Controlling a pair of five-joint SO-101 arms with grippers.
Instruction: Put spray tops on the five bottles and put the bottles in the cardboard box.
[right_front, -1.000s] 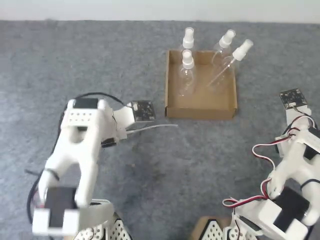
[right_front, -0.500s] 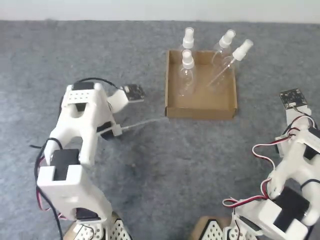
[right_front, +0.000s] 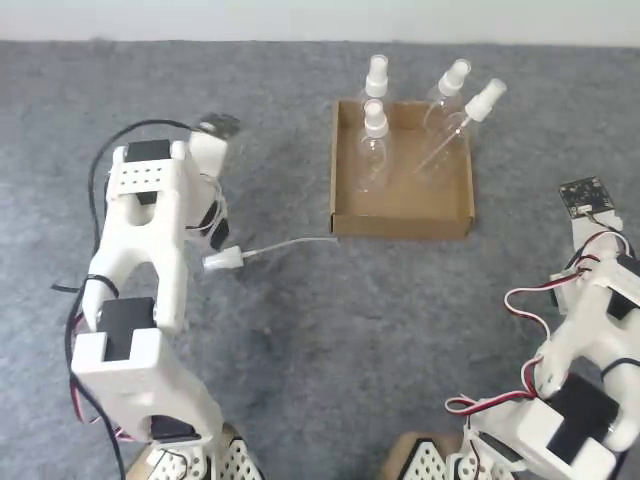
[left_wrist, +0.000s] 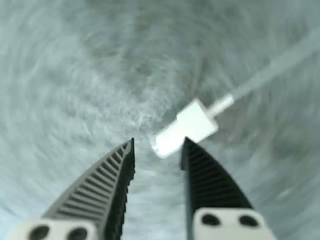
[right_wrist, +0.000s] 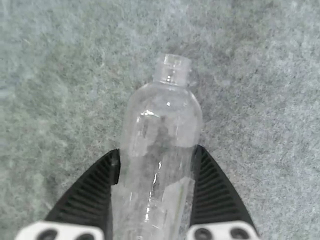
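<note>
**Left gripper** (left_wrist: 158, 145): poised over the grey desk (right_front: 300, 350) on the left side. Its fingers (left_wrist: 112, 185) are parted moderately and hold nothing.

**Spray top** (right_front: 224, 261): white and loose, lying on its side on the desk. It sits just beyond the left fingertips, with its head at or touching one tip. Its thin tube (right_front: 295, 243) runs toward the lower left corner of the box.

**Cardboard box** (right_front: 400, 226): shallow and open-topped, at the centre rear of the desk.

**Four bottles** (right_front: 372, 160): clear, each fitted with a white spray top, bases inside the cardboard box. The rightmost one leans to the right.

**Right gripper** (right_wrist: 156, 154): low over the desk on the right side, well apart from the box. Its fingers (right_wrist: 92, 190) are closed against both sides of a bottle.

**Uncapped bottle** (right_wrist: 162, 120): clear, with an open neck and no spray top, gripped around its body. The neck points away from the right wrist.
</note>
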